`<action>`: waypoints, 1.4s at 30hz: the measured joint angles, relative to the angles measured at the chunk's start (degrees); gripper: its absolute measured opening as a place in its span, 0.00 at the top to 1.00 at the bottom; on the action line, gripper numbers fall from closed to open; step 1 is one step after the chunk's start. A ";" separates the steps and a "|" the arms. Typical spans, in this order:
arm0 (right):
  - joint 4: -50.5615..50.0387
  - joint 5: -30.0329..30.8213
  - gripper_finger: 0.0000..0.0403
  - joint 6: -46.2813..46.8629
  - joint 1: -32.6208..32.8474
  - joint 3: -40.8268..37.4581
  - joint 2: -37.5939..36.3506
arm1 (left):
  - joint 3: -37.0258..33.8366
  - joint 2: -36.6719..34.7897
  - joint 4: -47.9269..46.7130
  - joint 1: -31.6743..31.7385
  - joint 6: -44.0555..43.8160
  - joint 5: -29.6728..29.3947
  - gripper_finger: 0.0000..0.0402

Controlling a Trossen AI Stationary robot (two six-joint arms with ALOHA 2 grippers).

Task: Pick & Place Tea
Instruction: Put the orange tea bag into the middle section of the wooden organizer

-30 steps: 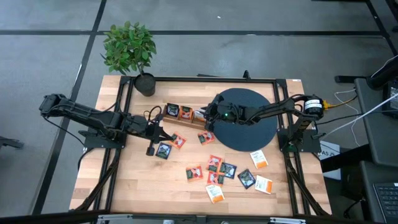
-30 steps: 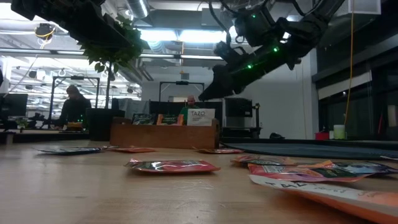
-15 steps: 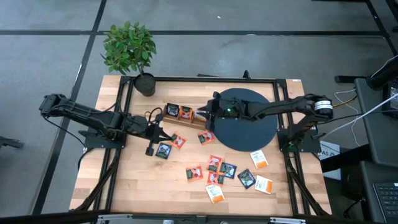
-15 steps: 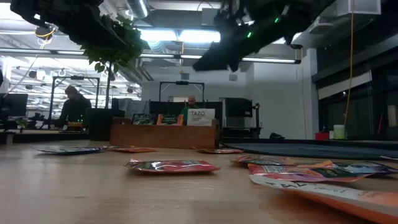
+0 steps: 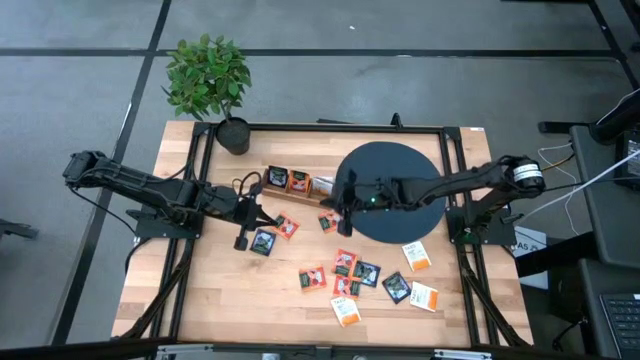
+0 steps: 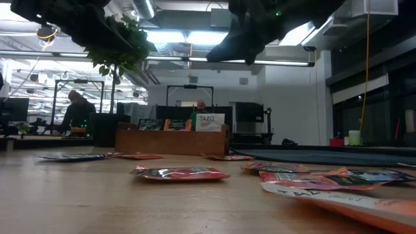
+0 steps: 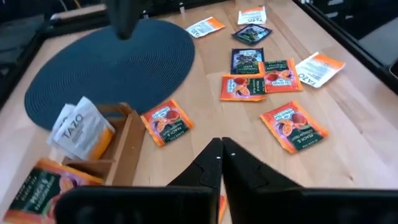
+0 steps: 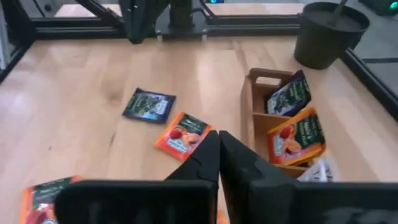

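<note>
Risk lies mainly in a missed pick: the right end effector is seen closed and empty, raised above the near end of the wooden tray, and a flat red-orange sachet lying just beside that end could be pushed along the bench rather than lifted if the fingers come down shut or off-centre. A careless descent could also knock the tray. The left end effector is likewise closed on nothing, poised over a dark sachet and another red-orange one.

Four sachets are held standing in the tray's compartments: a dark one, an orange one and two white ones. The remaining loose sachets are scattered flat across the bench, some close to the tray. Nothing is seen on the black disc.
</note>
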 joint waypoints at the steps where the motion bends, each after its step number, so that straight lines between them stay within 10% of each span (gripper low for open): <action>1: -0.05 0.37 0.96 0.60 0.61 0.00 0.00 | 0.00 0.00 0.00 0.00 -0.87 0.00 0.98; 26: -7.47 3.43 0.93 11.06 4.64 -0.02 0.25 | 0.00 0.96 -0.41 0.00 -8.48 -1.53 0.96; 42: -3.36 -3.19 0.98 12.01 9.35 -0.07 8.38 | 0.02 13.95 2.59 -0.62 -9.91 2.08 0.97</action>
